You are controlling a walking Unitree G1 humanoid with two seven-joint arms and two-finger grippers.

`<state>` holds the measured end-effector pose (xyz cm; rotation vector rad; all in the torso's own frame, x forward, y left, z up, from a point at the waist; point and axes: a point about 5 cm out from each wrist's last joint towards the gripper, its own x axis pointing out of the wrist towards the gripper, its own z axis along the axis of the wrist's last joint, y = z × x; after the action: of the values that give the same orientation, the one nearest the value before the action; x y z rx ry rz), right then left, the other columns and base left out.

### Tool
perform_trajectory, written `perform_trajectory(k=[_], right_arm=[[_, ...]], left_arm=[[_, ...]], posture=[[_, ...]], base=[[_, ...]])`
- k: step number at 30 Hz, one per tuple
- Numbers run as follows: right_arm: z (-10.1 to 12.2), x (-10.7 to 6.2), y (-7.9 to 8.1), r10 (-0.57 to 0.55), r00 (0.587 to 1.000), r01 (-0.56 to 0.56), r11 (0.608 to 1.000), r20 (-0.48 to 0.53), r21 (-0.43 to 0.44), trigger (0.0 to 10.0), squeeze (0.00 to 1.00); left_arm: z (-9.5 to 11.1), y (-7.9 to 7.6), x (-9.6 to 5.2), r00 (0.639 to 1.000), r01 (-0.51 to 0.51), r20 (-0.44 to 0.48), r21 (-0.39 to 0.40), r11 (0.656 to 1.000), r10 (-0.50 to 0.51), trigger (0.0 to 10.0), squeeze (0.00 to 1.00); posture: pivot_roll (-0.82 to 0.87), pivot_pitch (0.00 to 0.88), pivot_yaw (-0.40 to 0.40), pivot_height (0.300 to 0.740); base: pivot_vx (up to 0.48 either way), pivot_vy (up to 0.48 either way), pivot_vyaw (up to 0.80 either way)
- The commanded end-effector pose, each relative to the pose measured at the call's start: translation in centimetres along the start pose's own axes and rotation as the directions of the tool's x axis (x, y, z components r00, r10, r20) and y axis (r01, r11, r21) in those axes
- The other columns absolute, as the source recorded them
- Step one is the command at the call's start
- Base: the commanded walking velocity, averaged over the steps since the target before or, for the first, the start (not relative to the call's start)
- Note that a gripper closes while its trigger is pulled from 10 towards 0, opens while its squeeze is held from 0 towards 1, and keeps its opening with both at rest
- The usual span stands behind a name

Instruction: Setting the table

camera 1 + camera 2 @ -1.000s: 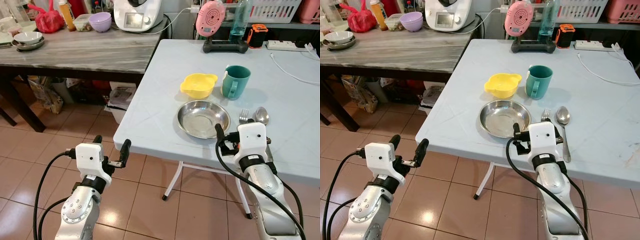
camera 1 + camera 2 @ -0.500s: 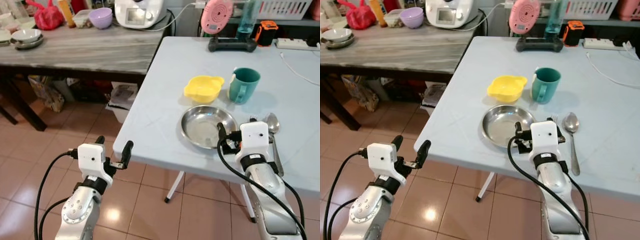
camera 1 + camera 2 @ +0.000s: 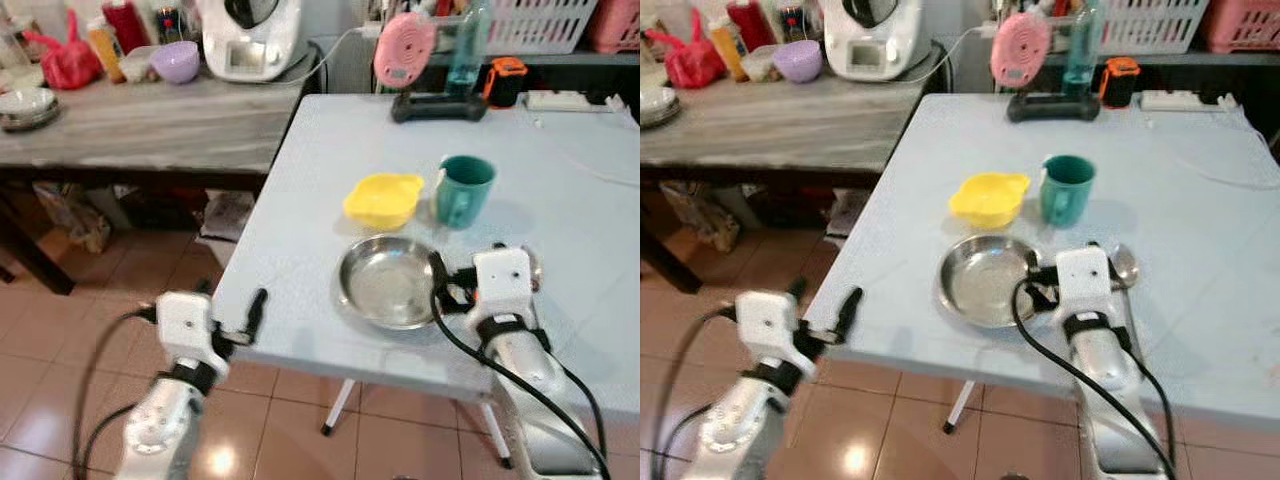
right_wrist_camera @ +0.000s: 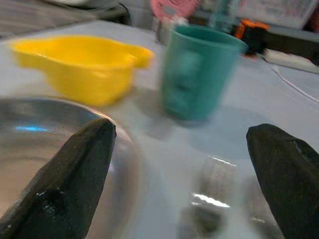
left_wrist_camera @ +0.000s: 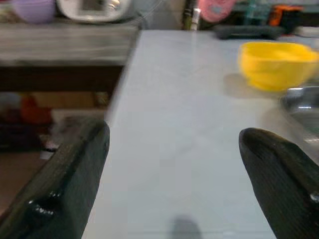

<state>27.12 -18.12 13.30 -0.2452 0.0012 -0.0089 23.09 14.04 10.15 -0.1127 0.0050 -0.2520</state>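
Note:
On the light-blue table (image 3: 300,200) lie a steel plate (image 3: 385,285), a yellow bowl (image 3: 383,198) and a teal mug (image 3: 464,188) behind it. A spoon (image 3: 1124,262) lies right of the plate, partly hidden by my right arm. My right gripper (image 4: 182,149) is open, low over the table between the plate's right rim (image 4: 60,149) and blurred cutlery (image 4: 214,184), facing the mug (image 4: 197,72). My left gripper (image 3: 232,312) is open and empty at the table's near left edge, looking across the tabletop (image 5: 174,99) toward the bowl (image 5: 276,62).
A wooden side table (image 3: 130,115) stands to the left with a white appliance (image 3: 248,40), a purple bowl (image 3: 174,60) and stacked dishes (image 3: 22,105). A pink fan (image 3: 405,50), a bottle (image 3: 468,45) and a power strip (image 3: 565,100) line the far table edge. Tiled floor (image 3: 60,350) lies below.
The whole picture has shifted and blurred, so the camera has moved. The left gripper is now closer to the table's near edge. The right gripper stays by the plate's right rim.

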Motion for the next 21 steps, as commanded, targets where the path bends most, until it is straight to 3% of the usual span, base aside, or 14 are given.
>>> perform_trajectory(k=[1,6,16,21], right_arm=[[0.5,0.1,0.3,0.002,1.0,-0.002,1.0,0.013,0.016,10.0,0.0],[0.3,0.1,0.3,0.003,1.0,-0.003,1.0,0.006,0.015,10.0,0.0],[0.2,0.1,0.7,0.038,0.999,-0.038,0.999,0.0,0.014,10.0,0.0],[-0.3,0.0,0.9,0.052,0.998,-0.052,0.999,-0.047,0.01,10.0,0.0]], left_arm=[[0.3,0.9,-0.3,1.0,-0.021,0.0,0.023,1.0,0.021,10.0,0.0],[-0.5,0.5,-0.5,0.999,0.021,-0.048,0.016,1.0,-0.021,10.0,0.0],[-1.4,-0.5,-1.1,0.972,0.207,-0.122,0.028,0.978,-0.202,10.0,0.0],[-1.1,-0.7,-1.4,0.948,0.29,-0.134,-0.019,0.957,-0.289,10.0,0.0]], posture=[[-0.13,0.076,0.077,0.74],[-0.13,0.079,0.076,0.74],[-0.13,0.079,0.071,0.74],[-0.12,0.085,0.065,0.74]], base=[[0.285,0.0,0.0],[0.0,0.0,-0.76],[0.0,0.0,0.0],[0.0,0.0,0.0]])
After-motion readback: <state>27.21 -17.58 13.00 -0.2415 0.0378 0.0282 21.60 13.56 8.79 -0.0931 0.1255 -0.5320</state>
